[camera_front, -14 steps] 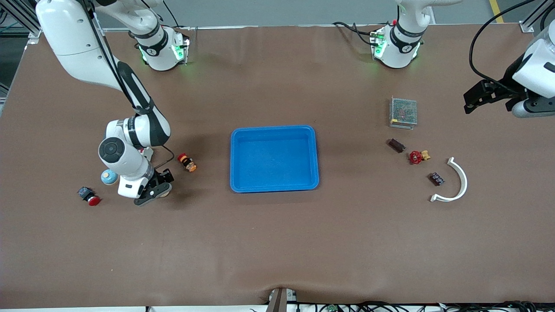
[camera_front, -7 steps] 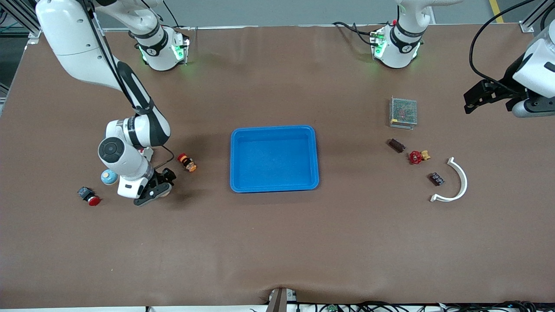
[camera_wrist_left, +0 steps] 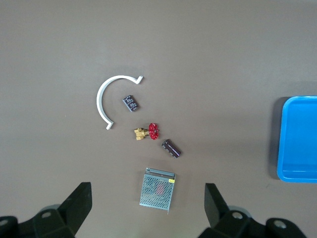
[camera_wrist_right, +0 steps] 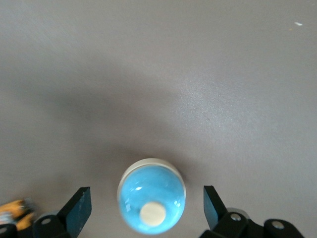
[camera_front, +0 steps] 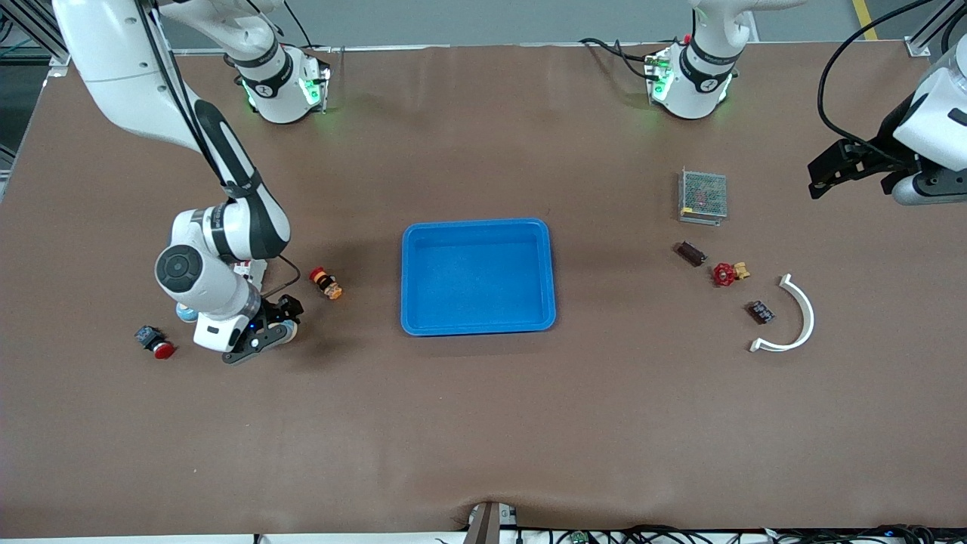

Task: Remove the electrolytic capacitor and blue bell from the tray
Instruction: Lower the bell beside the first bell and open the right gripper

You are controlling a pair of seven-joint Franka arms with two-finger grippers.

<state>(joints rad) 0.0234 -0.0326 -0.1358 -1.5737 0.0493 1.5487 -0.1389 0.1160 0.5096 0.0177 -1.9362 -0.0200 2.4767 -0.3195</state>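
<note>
The bell, a blue dome with a cream button on top, stands on the brown table. My right gripper is open right above it, one finger on each side and neither touching. In the front view the right gripper hides most of the bell. A capacitor, a dark cylinder, lies toward the left arm's end, and a second dark capacitor lies nearer the camera. Both capacitors also show in the left wrist view. My left gripper waits open, high over that end.
A blue tray sits mid-table. Near the capacitors are a metal mesh box, a red valve and a white curved strip. Around the right gripper are a red-and-orange part, a red push button and another blue dome.
The right arm's wrist and elbow have shifted a little toward its end of the table, with the gripper staying over the bell. The left arm has not moved.
</note>
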